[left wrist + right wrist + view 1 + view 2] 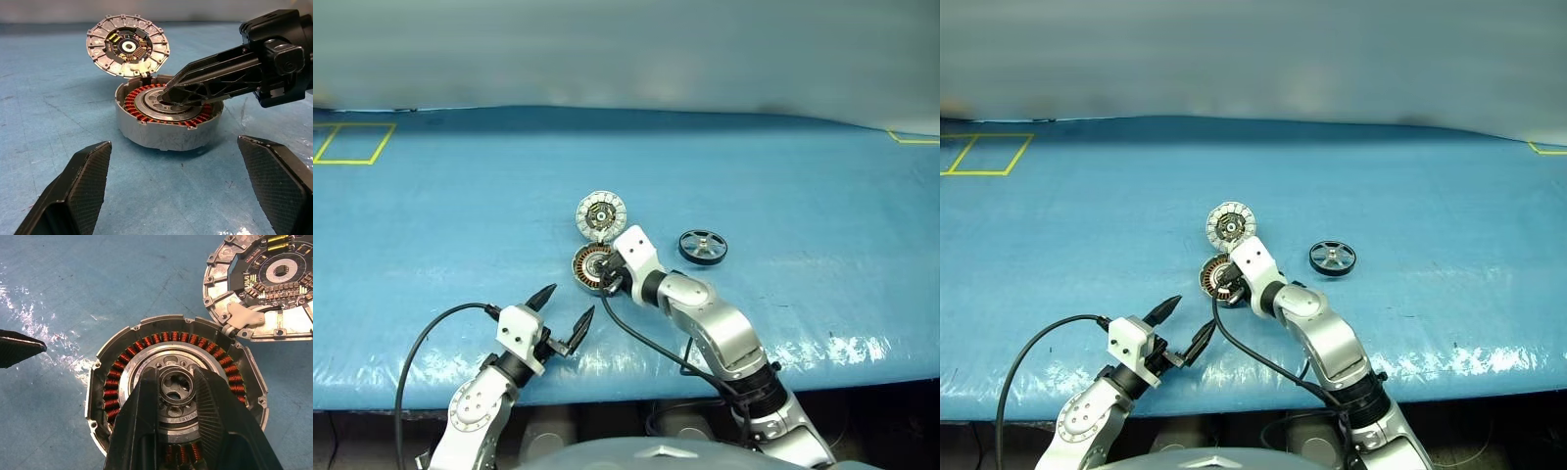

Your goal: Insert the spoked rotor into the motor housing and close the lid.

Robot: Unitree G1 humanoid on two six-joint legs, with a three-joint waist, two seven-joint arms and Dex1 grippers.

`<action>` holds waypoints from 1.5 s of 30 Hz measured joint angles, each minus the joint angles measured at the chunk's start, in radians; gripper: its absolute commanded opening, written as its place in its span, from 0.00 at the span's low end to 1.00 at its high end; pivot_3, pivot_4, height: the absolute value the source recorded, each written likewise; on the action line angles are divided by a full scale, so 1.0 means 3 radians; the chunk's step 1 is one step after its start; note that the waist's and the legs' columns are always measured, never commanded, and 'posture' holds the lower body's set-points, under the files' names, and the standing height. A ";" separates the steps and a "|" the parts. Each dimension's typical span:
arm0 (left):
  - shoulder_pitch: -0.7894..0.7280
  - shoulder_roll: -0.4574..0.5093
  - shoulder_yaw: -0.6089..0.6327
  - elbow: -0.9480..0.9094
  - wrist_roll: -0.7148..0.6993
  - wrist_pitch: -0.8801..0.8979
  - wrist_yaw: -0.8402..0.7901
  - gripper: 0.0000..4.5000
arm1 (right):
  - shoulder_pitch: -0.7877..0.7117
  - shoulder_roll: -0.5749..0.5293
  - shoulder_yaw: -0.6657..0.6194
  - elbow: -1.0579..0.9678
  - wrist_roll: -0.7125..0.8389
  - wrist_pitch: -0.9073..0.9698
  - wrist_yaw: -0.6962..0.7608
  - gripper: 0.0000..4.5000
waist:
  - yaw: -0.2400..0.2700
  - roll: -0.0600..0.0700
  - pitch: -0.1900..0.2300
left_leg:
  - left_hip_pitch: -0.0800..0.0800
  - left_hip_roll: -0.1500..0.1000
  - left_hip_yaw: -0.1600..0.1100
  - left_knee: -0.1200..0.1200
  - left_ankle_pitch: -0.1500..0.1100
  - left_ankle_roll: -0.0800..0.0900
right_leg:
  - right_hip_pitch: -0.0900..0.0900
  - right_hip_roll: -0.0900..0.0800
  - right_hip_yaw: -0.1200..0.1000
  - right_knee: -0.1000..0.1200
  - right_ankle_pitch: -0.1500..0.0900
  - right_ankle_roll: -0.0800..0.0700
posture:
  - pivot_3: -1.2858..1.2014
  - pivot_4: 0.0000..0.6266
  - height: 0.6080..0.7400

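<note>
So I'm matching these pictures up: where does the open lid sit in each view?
Left eye view: lid, centre, just beyond the motor housing.
Right eye view: lid, centre, same spot.
Left wrist view: lid tilted up behind the housing.
Right wrist view: lid at a corner, cut off.
Shared landmark: the housing's copper ring.

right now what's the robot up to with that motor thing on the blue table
The right gripper is down in the centre of the motor housing, its fingers closed on a small dark ring at the hub. The lid stands open, tilted up at the housing's far edge with its ribbed face showing. The spoked rotor lies apart on the blue table, not yet inserted. The left gripper hangs open near the table's front edge, holding nothing.
</note>
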 measured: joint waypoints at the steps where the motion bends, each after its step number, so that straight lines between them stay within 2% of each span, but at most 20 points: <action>1: -0.0003 0.0000 0.0000 0.0002 0.0000 0.0000 -0.0001 1.00 | -0.0004 0.0008 0.0003 0.0027 -0.0001 -0.0031 -0.0004 0.15 | 0.0000 0.0000 0.0000 | 0.0001 0.0000 0.0000 0.0000 0.0000 0.0000 | 0.0000 0.0000 0.0000 0.0000 0.0000 0.0000 | 0.52 0.24 1.00; 17: -0.0024 -0.0001 -0.0001 0.0040 -0.0001 0.0000 -0.0001 1.00 | -0.0035 0.0045 0.0017 0.0131 0.0012 -0.0124 -0.0022 0.15 | 0.0000 -0.0001 -0.0001 | 0.0001 0.0000 0.0000 0.0000 0.0000 0.0000 | 0.0000 0.0000 0.0000 0.0000 0.0000 0.0000 | 0.52 0.24 1.00; 23: -0.0034 -0.0002 -0.0003 0.0045 -0.0001 0.0000 -0.0002 1.00 | 0.0056 0.0059 -0.0127 -0.0219 0.0276 0.0226 0.0059 0.15 | -0.0001 0.0000 0.0000 | -0.0001 0.0001 -0.0002 -0.0001 0.0000 0.0000 | -0.0001 0.0000 0.0000 0.0000 0.0000 0.0000 | 0.52 0.24 1.00; 29: -0.0039 -0.0003 -0.0004 0.0086 -0.0002 0.0000 -0.0003 1.00 | -0.0077 0.0030 -0.0248 -0.0450 0.0437 0.0351 0.0096 0.15 | -0.0002 -0.0001 0.0000 | 0.0000 0.0001 -0.0001 0.0001 0.0000 0.0000 | 0.0001 0.0000 -0.0002 0.0000 -0.0002 0.0004 | 0.52 0.24 1.00; 45: -0.0059 -0.0011 -0.0008 0.0100 -0.0002 -0.0038 -0.0001 1.00 | -0.0068 0.0024 -0.0010 0.0116 0.0248 -0.0055 0.0011 0.15 | 0.0000 -0.0001 0.0000 | -0.0001 0.0000 -0.0001 0.0000 0.0000 0.0000 | 0.0000 0.0000 -0.0001 0.0000 0.0001 -0.0001 | 0.52 0.24 1.00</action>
